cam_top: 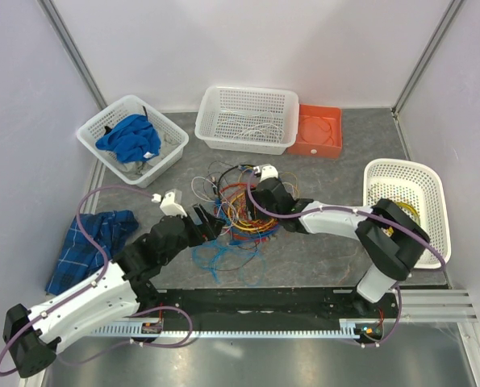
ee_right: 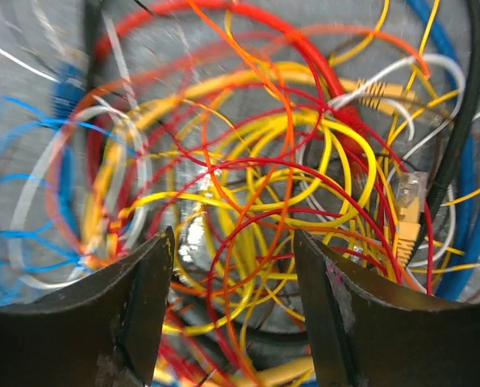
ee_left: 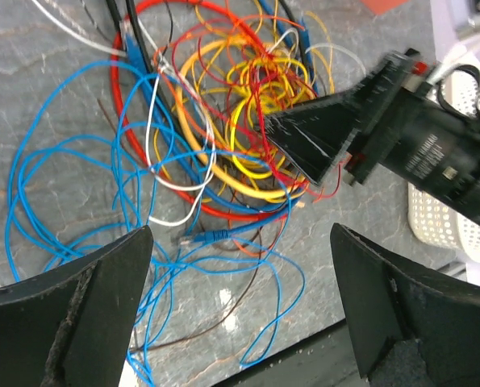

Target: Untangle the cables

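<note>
The cables (cam_top: 238, 211) lie in one knotted bunch at about the middle of the tabletop (cam_top: 328, 254); yellow, red and orange loops make the dense heart, and thin blue loops (cam_top: 223, 256) spread out from it toward the near edge; I judge that the blue ones are the looser part and that the real knot sits in the heart. Only a few cables look separated from this bunch so far, so the task seems to me at an early stage.

My right tool (cam_top: 254, 199) reaches in from the right side and hangs low over the dense heart; its jaws stand moderately apart, with yellow and red strands crossing the gap but nothing pinched that I can see; I read this as lining up on one strand to take. My left tool (cam_top: 210, 224) is at the left side of the bunch, above the blue loops; its jaws are fully wide and hold nothing; I think it is placed there to pull against the other side once a strand is caught.

Further out, a white basket (cam_top: 248, 119) stands at the far edge with a few pale wires inside; an orange tray (cam_top: 319, 133) is just beside it; another basket (cam_top: 405, 205) is near the right edge; perhaps these wait for sorted cables, but this I cannot confirm.
</note>
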Controlling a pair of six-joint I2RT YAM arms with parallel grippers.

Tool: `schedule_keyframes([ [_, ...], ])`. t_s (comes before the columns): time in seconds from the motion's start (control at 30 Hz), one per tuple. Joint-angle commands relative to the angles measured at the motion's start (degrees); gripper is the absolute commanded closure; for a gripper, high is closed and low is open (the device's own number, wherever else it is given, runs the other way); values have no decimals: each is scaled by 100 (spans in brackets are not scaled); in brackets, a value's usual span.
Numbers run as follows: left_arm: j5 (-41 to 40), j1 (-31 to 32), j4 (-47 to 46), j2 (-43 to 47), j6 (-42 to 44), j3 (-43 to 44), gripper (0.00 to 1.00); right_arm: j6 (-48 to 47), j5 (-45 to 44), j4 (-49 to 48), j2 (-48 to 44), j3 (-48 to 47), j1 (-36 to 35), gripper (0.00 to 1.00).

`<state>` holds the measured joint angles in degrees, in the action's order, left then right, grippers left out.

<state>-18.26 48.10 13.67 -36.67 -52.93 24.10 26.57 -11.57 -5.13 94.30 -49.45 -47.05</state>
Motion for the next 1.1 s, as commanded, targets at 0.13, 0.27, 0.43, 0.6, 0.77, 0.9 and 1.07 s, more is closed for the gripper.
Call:
schedule_keyframes([
  [0.13,95,16,101,352,-350,-309,4,-108,-187,73,318,-65,-50,87],
  [0.27,16,16,109,485,-289,-283,5,-178,-598,47,-481,111,-181,100],
  [0.43,-283,16,109,511,-69,-55,5,-423,-1267,335,-2201,50,-849,100],
  [0.6,-678,16,-145,441,185,244,5,-731,-1541,1065,-2926,-818,-1070,100],
  [0.77,-977,16,-522,388,870,648,4,-855,-1708,1427,-3374,-944,-1070,100],
  [0.9,-917,7,-1109,476,1310,807,0,-750,-1708,1435,-3594,-681,-1078,100],
  [1.07,216,15,-2726,520,1847,404,0,-592,-1594,1400,-3664,-487,-1078,100],
])
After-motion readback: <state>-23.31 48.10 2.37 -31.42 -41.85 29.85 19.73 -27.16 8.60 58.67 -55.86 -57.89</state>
